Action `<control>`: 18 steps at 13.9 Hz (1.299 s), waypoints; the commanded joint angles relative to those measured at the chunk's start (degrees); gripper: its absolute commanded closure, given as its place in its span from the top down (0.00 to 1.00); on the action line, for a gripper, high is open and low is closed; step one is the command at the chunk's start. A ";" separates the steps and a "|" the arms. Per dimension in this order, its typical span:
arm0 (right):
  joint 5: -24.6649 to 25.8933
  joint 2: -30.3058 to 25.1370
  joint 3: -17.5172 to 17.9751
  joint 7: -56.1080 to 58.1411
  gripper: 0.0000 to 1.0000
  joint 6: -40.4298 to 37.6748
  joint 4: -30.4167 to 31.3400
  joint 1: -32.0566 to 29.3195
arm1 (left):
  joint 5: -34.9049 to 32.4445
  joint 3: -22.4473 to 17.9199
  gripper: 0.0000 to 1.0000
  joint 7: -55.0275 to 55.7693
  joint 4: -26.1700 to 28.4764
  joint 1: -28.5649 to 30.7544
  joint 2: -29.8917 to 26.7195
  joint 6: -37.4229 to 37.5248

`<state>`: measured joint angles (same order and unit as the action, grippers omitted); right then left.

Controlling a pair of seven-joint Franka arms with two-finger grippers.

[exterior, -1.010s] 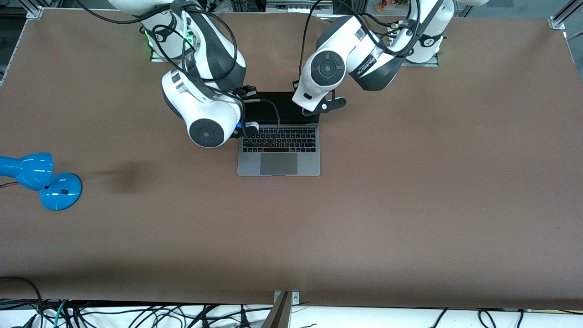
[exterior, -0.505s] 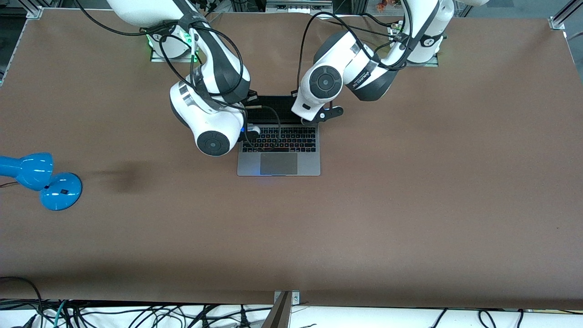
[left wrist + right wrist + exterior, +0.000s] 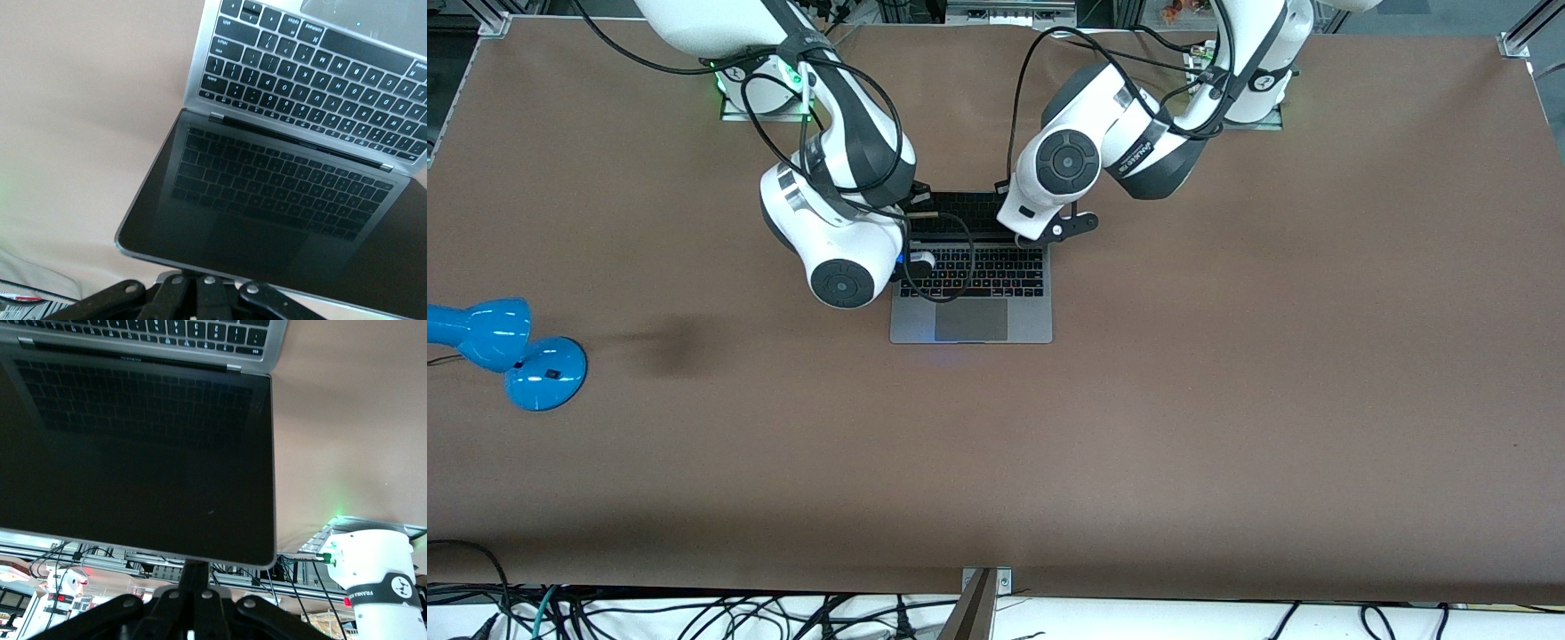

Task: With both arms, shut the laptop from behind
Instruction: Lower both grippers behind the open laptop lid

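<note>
The grey laptop [image 3: 971,307] lies open in the middle of the table, its black screen [image 3: 960,215] tilted over the keyboard. The right arm [image 3: 840,240] and the left arm [image 3: 1063,164] both reach down to the lid's top edge from the robots' side. In the left wrist view the left gripper [image 3: 200,285] is shut, its tips against the back of the lid [image 3: 267,200] at the top edge. In the right wrist view the right gripper [image 3: 199,580] is shut too, its tips against the back of the lid [image 3: 133,453]. The fingertips are hidden by the lid.
A blue desk lamp [image 3: 511,351] lies near the right arm's end of the table, nearer the front camera than the laptop. A black cable [image 3: 965,258] from the right arm hangs over the keyboard. An arm's white base [image 3: 373,580] shows past the lid.
Both arms have moved down and the lid has tilted further over the keyboard; less of the screen shows from above.
</note>
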<state>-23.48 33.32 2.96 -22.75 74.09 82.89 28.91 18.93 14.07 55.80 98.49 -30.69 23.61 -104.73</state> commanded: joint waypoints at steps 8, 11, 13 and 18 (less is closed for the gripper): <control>-0.52 0.52 -0.32 -0.46 0.02 2.99 -1.76 -0.17 | -0.38 -0.98 0.00 -1.31 -5.14 0.02 4.16 -0.56; -0.51 1.30 -0.59 -0.02 0.03 4.31 -3.34 -0.52 | -0.38 -1.24 0.00 -1.31 -6.72 0.02 5.56 -0.56; -0.43 2.44 -0.59 0.07 0.03 4.49 -5.18 -1.05 | -0.47 -1.59 0.00 -1.31 -7.69 0.02 6.53 -0.65; -0.43 4.21 -0.59 0.16 0.03 5.10 -7.83 -2.10 | -1.97 -1.59 0.00 -1.31 -7.87 0.02 8.37 -3.37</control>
<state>-23.53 35.74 2.11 -22.69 79.35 77.83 27.47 18.08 12.54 55.52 91.88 -30.43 29.31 -107.06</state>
